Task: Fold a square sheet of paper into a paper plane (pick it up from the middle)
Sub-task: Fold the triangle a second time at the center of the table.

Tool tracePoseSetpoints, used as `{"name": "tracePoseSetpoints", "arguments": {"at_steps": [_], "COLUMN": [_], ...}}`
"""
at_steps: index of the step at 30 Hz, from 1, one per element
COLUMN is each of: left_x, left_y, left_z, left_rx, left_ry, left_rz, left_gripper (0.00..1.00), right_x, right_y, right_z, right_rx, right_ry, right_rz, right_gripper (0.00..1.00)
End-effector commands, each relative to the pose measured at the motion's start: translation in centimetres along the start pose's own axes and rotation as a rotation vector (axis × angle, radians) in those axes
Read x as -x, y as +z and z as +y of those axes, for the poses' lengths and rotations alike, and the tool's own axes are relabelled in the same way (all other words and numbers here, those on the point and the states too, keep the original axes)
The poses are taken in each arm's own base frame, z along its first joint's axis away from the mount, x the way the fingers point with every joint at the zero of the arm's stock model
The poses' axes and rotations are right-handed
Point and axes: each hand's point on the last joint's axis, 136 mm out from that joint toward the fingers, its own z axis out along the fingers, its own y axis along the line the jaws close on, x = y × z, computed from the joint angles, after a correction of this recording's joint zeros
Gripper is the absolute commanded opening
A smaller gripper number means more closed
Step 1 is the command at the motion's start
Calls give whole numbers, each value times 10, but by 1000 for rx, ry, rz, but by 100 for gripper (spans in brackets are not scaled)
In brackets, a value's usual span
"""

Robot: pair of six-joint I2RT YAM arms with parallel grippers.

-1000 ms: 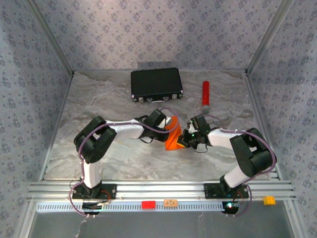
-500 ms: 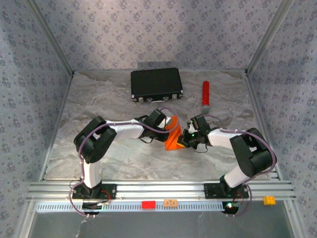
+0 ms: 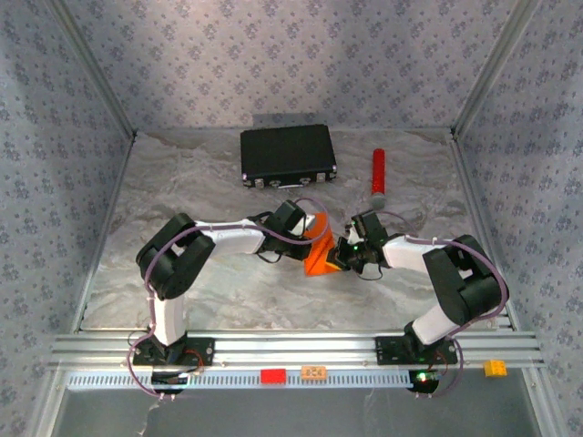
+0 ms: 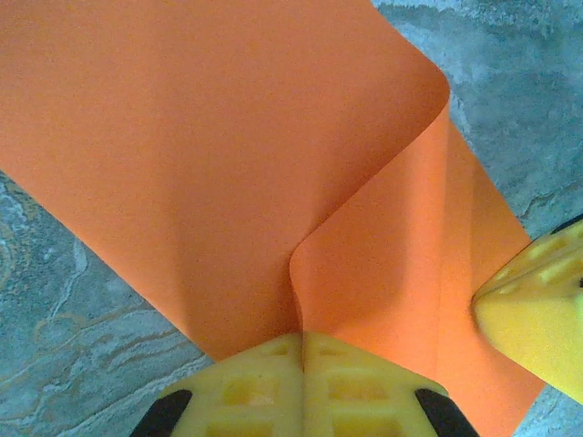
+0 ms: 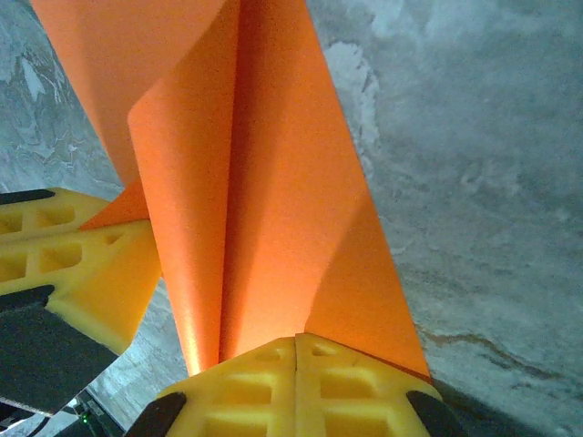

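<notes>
Orange paper (image 3: 318, 257), thin and bright, mid-table (image 3: 182, 191), nearer than the black case (image 3: 287, 155); resting on the surface or just above it, I cannot tell which; left claw (image 4: 302, 339) pressed together on one edge, the sheet running straight into the seam between the pads; right claw (image 5: 296, 346) likewise pinching the opposite edge; the sheet bows in a loose curl between the two grips; a straight line runs up from the right pinch, crease or overlapped edge, unclear. Judgement: featherweight, limp, no stiffness of its own; it will likely sag or twist wherever unsupported; smooth, so it may slip from a light pinch; probably tears or dents if my claws pull apart hard. Best hold: edges or corners, flat between pads, some slack left; creases better pressed against the table than in air; plane not yet formed.
</notes>
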Motion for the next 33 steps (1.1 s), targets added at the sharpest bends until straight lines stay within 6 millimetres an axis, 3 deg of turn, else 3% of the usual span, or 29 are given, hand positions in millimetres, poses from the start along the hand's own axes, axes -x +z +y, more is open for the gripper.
{"name": "tracePoseSetpoints", "arguments": {"at_steps": [1, 8, 15, 25, 33], "left_x": [-19, -20, -20, -22, -22], "left_y": [13, 13, 14, 15, 15], "left_z": [7, 8, 8, 9, 9], "left_rx": [9, 15, 15, 17, 17], "left_ry": [-7, -7, -8, -7, -7], "left_rz": [69, 75, 78, 84, 85], "left_gripper": [1, 0, 0, 0, 0], "right_x": [6, 21, 25, 26, 26], "right_y": [-8, -17, -9, 12, 16], "right_z": [5, 45, 66, 61, 32], "right_rx": [13, 152, 212, 203, 157], "right_ry": [6, -33, -51, -32, 12], "right_rz": [-26, -54, -45, -11, -13], "right_gripper": [8, 4, 4, 4, 4]}}
